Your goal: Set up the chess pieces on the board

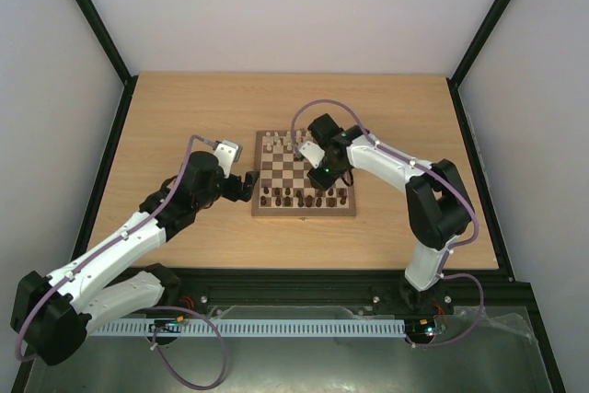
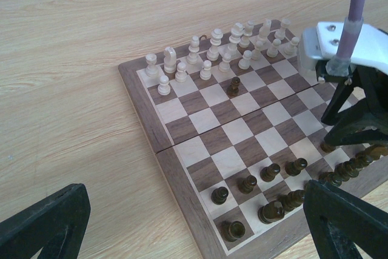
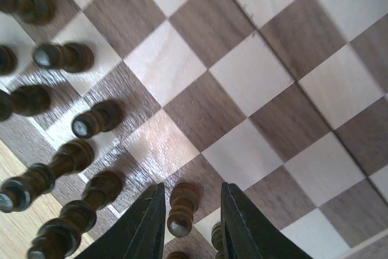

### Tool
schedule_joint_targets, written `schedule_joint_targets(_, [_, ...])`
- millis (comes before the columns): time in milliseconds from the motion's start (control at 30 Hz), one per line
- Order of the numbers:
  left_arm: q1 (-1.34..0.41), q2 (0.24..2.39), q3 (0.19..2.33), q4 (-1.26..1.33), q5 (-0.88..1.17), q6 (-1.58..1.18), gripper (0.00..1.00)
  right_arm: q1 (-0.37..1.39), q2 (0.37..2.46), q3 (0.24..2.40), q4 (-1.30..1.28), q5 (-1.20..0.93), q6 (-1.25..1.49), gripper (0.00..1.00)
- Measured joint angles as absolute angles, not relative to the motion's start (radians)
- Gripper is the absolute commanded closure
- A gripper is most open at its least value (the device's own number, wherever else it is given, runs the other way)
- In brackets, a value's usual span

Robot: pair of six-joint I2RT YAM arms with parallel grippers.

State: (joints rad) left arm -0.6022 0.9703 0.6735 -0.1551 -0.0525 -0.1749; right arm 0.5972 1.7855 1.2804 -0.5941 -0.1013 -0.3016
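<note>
The board [image 1: 304, 213] lies mid-table. Cream pieces [image 1: 281, 144] stand in its far rows and dark pieces [image 1: 302, 198] in its near rows. In the left wrist view one dark pawn [image 2: 233, 85] stands alone just in front of the cream pieces [image 2: 212, 53]. My right gripper [image 1: 324, 175] is low over the near right of the board. In the right wrist view it [image 3: 189, 225] is open, with its jaws on either side of a standing dark pawn [image 3: 181, 210], the left finger [image 3: 142, 225] close beside it. My left gripper [image 1: 250, 187] is open and empty beside the board's left rim [image 2: 182, 192].
The wooden table [image 1: 184, 117] is bounded by a black frame and white walls. The right arm [image 1: 405, 172] reaches across the board's right side. Its wrist and cable [image 2: 351, 40] show at the right of the left wrist view.
</note>
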Motion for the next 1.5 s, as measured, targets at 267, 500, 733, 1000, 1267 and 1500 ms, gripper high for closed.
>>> schedule_joint_targets(267, [-0.602,0.968,0.673,-0.155,-0.052,-0.175,0.01,0.597,1.785,1.436,-0.643,-0.1,-0.297,0.7])
schedule_joint_targets(500, [-0.602,0.962,0.673,-0.155,-0.053,-0.175,0.01,0.597,1.789,1.549,-0.664,-0.1,-0.279,0.69])
schedule_joint_targets(733, [-0.602,0.954,0.673,-0.155,-0.054,-0.175,0.01,0.597,1.855,1.626,-0.668,-0.084,-0.25,0.7])
schedule_joint_targets(1000, [-0.602,0.948,0.673,-0.155,-0.054,-0.175,0.01,0.597,1.997,1.732,-0.668,-0.046,-0.207,0.7])
schedule_joint_targets(1267, [-0.602,0.944,0.673,-0.155,-0.054,-0.175,0.01,0.597,2.104,1.806,-0.679,-0.038,-0.192,0.7])
schedule_joint_targets(1500, [-0.602,0.944,0.673,-0.155,-0.054,-0.175,0.01,0.597,2.148,1.824,-0.682,-0.031,-0.181,0.69])
